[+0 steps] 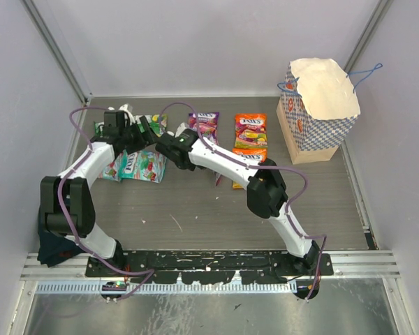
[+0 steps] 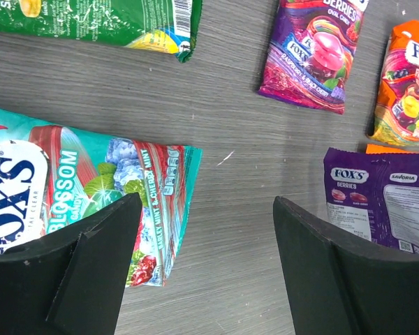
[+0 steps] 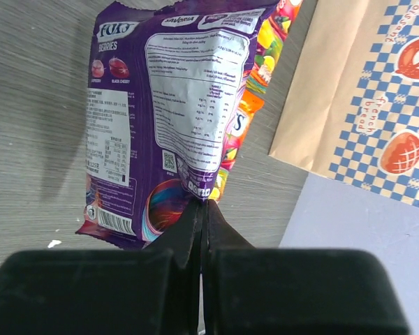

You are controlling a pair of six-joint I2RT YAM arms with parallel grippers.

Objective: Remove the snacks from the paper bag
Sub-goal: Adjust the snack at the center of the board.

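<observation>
Up in the far right corner, the paper bag (image 1: 320,132) stands upright, mouth open to the ceiling, and close to the right wall, so edges are tight over there. Out in the middle it's roomier: a broad band of bare worktop (image 1: 195,216) runs between the packets and the arm bases. The two arms crowd each other at centre-left, with the left gripper (image 2: 206,209) just beside the right arm's wrist. That left gripper hangs with its jaws spread wide and nothing between them. Bare wood-grain shows below it, and a teal packet (image 2: 77,188) sits under its left finger in the wrist view.

Now the right gripper (image 3: 202,206): it's clamped tight on the lower edge of a purple packet (image 3: 167,105). The packet's printed back faces the wrist camera, its long axis runs straight away from the fingers, and it throws a shadow on the worktop. Whether its far end touches down, I can't tell. Behind it lies an orange-yellow packet (image 3: 239,122).

Flat on the surface, out of the bag, are a green packet (image 2: 91,21), a second purple packet (image 2: 311,56) and an orange packet (image 2: 405,84). Those last two lie side by side, long axes running near to far. Grey wood-grain surface, pale walls on three sides.
</observation>
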